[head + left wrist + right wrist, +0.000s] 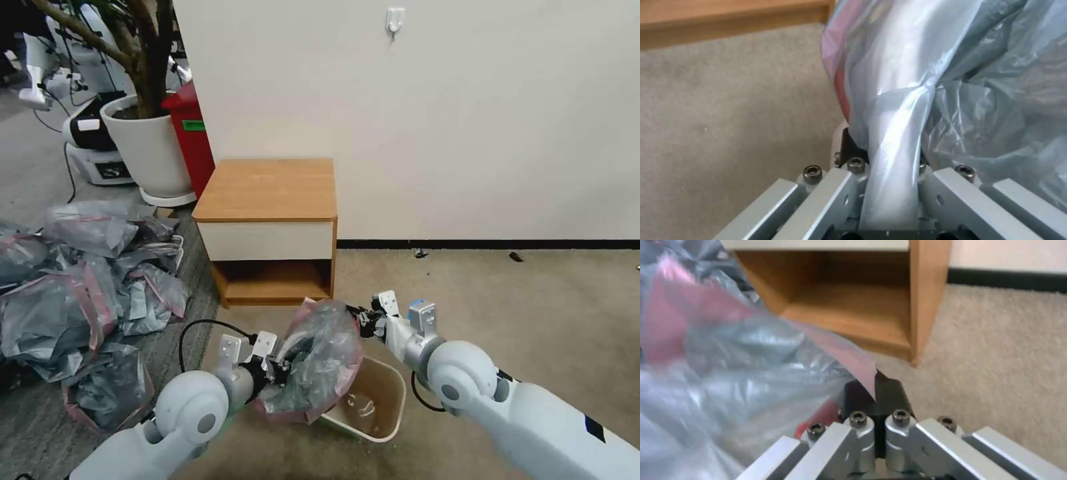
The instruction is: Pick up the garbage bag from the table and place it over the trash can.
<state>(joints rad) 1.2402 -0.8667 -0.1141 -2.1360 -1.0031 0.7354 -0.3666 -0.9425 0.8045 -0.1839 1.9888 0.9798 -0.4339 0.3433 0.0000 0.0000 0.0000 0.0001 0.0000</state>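
Both the left gripper [283,367] and right gripper [363,319] pinch the garbage bag [317,360] above the trash can [373,400], so lowering its spread rim comes next, I judge.

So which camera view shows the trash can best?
The head view: the trash can sits on the carpet, its open mouth partly covered by the garbage bag held between both grippers. The wrist views show the bag, not the can.

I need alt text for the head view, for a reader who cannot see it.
Both grippers, left gripper and right gripper, hold the garbage bag stretched above the trash can on the carpet. Behind stands the table, its top bare; a heap of bags lies left.
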